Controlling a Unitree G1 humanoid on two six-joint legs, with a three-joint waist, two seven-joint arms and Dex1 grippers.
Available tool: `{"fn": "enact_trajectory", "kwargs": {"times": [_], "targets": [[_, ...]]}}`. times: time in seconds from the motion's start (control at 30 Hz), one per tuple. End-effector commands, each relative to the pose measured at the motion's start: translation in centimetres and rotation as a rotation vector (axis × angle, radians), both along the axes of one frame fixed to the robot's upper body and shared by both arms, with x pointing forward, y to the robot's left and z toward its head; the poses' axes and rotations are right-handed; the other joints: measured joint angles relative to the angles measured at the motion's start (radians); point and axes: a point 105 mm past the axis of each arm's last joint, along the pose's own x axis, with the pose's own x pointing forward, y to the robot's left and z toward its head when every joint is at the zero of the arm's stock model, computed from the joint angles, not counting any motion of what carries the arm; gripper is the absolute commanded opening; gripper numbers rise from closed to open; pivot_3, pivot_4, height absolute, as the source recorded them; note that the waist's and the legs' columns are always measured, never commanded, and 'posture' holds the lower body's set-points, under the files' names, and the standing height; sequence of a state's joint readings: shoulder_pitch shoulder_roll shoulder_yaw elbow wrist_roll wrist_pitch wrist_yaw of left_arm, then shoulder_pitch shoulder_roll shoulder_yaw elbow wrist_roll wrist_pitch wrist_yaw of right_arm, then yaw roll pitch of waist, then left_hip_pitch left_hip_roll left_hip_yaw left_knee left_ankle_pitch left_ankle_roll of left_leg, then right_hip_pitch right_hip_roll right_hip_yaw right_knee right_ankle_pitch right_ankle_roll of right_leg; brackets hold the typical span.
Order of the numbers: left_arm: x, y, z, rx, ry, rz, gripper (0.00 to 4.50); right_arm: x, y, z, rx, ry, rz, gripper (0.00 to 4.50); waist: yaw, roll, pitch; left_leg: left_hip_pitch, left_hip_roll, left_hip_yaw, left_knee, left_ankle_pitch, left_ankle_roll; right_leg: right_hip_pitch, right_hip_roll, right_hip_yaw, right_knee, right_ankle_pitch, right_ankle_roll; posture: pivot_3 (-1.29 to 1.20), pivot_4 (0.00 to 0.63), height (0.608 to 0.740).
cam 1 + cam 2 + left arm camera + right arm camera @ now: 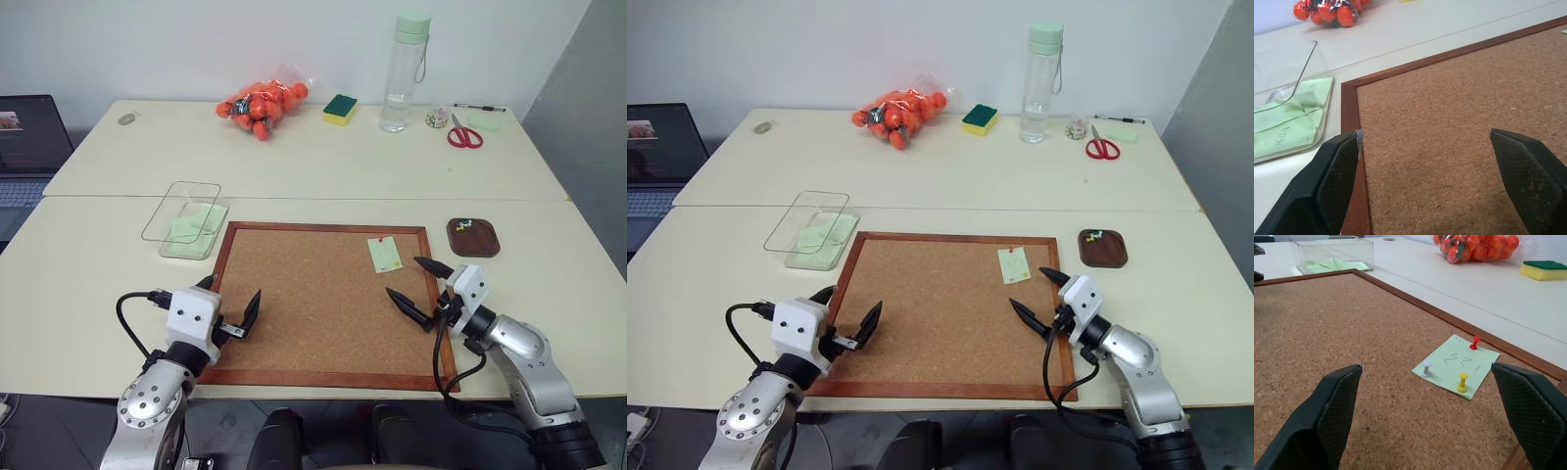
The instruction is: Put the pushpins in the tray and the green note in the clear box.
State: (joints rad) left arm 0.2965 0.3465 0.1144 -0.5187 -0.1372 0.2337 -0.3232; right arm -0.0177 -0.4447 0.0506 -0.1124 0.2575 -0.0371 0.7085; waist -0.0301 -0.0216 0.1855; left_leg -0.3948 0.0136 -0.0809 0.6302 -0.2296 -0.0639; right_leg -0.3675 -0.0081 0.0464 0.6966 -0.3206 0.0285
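Observation:
The green note [1449,360] lies on the corkboard [313,304] near its far right corner. A red pushpin [1475,342], a pale one [1426,368] and a yellow one [1463,381] stick in it. My right gripper [403,276] hovers open just in front of the note, with nothing between its fingers. Right of the board, the brown tray [473,238] holds a few coloured pushpins. Off the board's far left corner sits the clear box [186,220], with green notes inside it. My left gripper [228,297] is open and empty over the board's near left edge.
At the back of the table are a bag of orange fruit [260,106], a yellow-and-green sponge [340,109], a clear bottle [405,73], a tape roll [437,117] and red scissors [464,135]. A laptop [29,147] stands at the far left.

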Motion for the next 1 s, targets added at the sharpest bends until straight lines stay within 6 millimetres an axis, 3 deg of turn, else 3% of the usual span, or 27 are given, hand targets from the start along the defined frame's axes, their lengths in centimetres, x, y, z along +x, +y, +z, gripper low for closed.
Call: {"fn": "enact_trajectory", "kwargs": {"times": [0.03, 0.4, 0.6, 0.87, 1.0], "targets": [[0.0, -0.7, 1.7, -0.002, -0.072, -0.038, 4.34, 0.0, -0.4, 1.3, 0.008, -0.053, 0.001, 4.50, 0.000, 0.000, 0.000, 0.000, 0.000, 0.000, 0.000, 0.000, 0.000, 0.000, 0.000, 0.000, 0.000, 0.000, 0.000, 0.00, 0.150, 0.740], [1.3, 0.1, 1.9, 0.039, -0.054, -0.013, 4.34, -0.3, -0.5, 1.4, -0.004, -0.056, 0.005, 4.50, 0.000, 0.000, 0.000, 0.000, 0.000, 0.000, 0.000, 0.000, 0.000, 0.000, 0.000, 0.000, 0.000, 0.000, 0.000, 0.00, 0.150, 0.740], [1.5, -0.8, 3.6, 0.022, -0.089, -0.130, 4.34, -1.0, 0.2, 1.8, -0.030, -0.076, 0.063, 4.50, 0.000, 0.000, 0.000, 0.000, 0.000, 0.000, 0.000, 0.000, 0.000, 0.000, 0.000, 0.000, 0.000, 0.000, 0.000, 0.00, 0.150, 0.740], [2.0, -1.6, 3.4, 0.035, -0.007, -0.216, 4.34, -1.6, 1.7, 4.6, -0.009, -0.075, 0.176, 4.50, -0.001, 0.000, 0.000, -0.001, 0.000, 0.000, 0.000, 0.000, 0.000, -0.001, 0.000, 0.000, 0.000, 0.000, 0.000, 0.00, 0.150, 0.740], [2.1, -2.6, 3.8, 0.023, 0.003, -0.300, 4.34, -1.0, 1.4, 4.6, 0.021, -0.045, 0.130, 4.50, 0.000, 0.000, 0.000, -0.001, 0.000, -0.001, 0.000, 0.000, 0.000, 0.000, 0.000, -0.001, 0.000, 0.000, 0.000, 0.00, 0.150, 0.740]]}}
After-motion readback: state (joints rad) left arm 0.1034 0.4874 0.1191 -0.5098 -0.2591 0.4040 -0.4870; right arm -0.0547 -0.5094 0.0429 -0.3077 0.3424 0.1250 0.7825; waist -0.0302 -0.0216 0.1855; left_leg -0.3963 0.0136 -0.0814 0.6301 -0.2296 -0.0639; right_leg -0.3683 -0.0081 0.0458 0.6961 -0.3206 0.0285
